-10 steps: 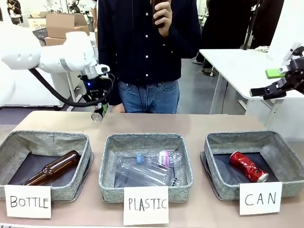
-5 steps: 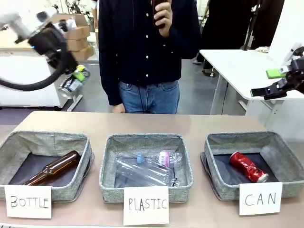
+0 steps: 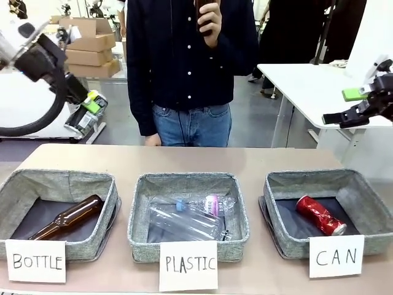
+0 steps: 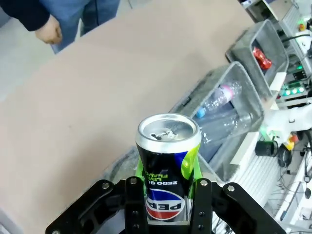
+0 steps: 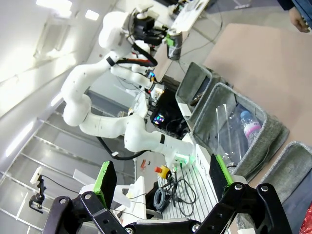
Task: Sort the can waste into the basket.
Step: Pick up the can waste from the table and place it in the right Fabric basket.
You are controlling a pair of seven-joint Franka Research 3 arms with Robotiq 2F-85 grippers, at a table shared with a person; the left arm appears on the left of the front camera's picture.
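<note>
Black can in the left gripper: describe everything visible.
The black can looks metal: silver top with pull tab, black body, red-white-blue logo, lime-green print, no dents showing. The left gripper is shut on it, green pads on opposite sides of the body, top facing the wrist camera. It hangs clear of the table.

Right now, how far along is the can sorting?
Done: the red can lies in the CAN basket. In hand: the left hand is shut on the black can, held high near the table's left end. Left: carrying it across and dropping it in. The right hand is open and empty.
</note>
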